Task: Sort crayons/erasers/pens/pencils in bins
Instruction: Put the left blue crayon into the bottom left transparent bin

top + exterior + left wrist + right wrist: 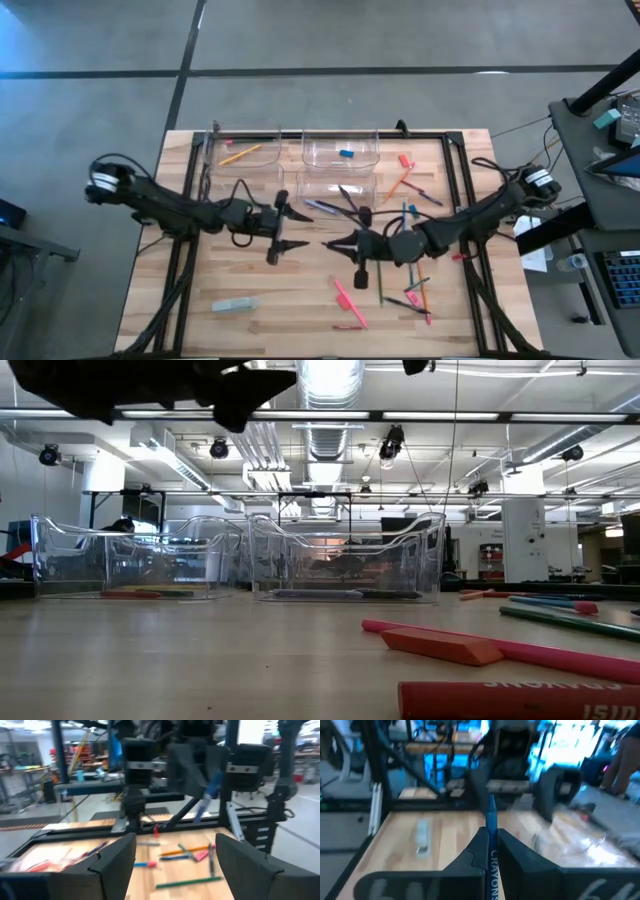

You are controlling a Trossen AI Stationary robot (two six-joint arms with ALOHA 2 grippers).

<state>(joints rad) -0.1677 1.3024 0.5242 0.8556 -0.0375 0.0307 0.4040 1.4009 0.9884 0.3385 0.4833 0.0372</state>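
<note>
Above mid-table, the right gripper [489,851] is clamped on a blue crayon [490,822] (label legible between the fingers), facing the left gripper [280,228], whose jaws stand wide and hold nothing. The bins [340,150] lie just beyond both arms at the far edge, and loose pencils [349,302] and pens remain scattered on the right. Risk: the crayon is pinched near one end, so a quick swing could tilt it out before it reaches a bin.

Four bins [340,152] at the table's [300,300] rear, pencils [349,302] and crayons [405,160] scattered right.
</note>
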